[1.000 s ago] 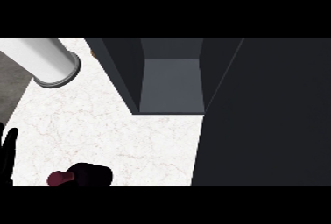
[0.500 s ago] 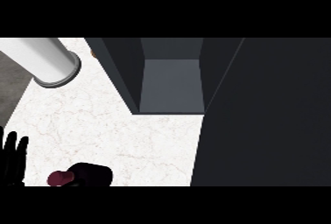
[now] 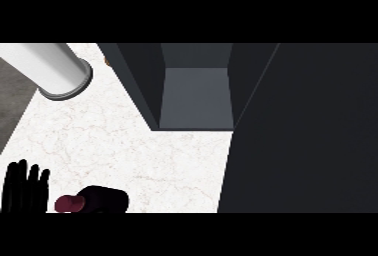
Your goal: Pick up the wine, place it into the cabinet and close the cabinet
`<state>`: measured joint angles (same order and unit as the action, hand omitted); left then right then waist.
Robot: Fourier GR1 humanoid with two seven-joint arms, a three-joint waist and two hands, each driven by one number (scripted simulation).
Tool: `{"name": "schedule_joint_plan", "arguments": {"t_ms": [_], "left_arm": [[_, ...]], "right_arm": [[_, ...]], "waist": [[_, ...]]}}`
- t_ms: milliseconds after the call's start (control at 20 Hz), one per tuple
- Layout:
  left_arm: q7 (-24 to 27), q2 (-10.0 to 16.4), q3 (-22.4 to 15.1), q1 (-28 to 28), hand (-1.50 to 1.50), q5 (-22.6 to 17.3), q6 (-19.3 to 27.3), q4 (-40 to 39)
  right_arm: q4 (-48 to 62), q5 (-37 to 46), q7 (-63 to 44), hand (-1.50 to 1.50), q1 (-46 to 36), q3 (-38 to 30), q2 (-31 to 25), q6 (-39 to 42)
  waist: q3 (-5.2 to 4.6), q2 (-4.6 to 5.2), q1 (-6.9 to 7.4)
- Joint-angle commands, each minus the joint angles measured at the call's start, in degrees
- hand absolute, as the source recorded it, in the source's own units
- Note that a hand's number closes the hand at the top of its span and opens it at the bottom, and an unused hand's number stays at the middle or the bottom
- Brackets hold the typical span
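Note:
The wine bottle is dark with a maroon cap and stands at the lower left of the white marble counter, seen from above. My left hand shows at the lower left edge just left of the bottle, fingers straight and pointing up, apart from it. The cabinet stands open at the top centre, its grey inner floor visible. Its dark door fills the right side of the view. My right hand does not show.
A white cylinder stands at the upper left on the counter's edge. A grey floor strip runs along the left beyond the counter.
My left hand has moved further into view at the lower left edge, beside the bottle. The bottle and cabinet have not moved.

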<state>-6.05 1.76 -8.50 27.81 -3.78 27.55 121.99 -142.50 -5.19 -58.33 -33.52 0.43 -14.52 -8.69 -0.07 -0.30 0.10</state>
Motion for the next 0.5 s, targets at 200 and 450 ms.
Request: {"name": "schedule_joint_plan", "arguments": {"t_ms": [200, 450], "left_arm": [[12.69, -1.38, 2.60, 3.64, -1.50, -7.48, -6.29, -10.37], [18.47, -1.74, 2.11, 3.57, -1.50, -9.45, -7.89, -17.91]], "right_arm": [[-7.26, -4.15, -4.25, -1.50, 1.03, -0.59, 0.30, -0.59], [-5.53, -4.57, -5.37, -1.50, -2.22, -1.37, -0.18, -1.42]], "waist": [[0.01, 0.03, -0.08], [0.01, 0.05, -0.13]]}}
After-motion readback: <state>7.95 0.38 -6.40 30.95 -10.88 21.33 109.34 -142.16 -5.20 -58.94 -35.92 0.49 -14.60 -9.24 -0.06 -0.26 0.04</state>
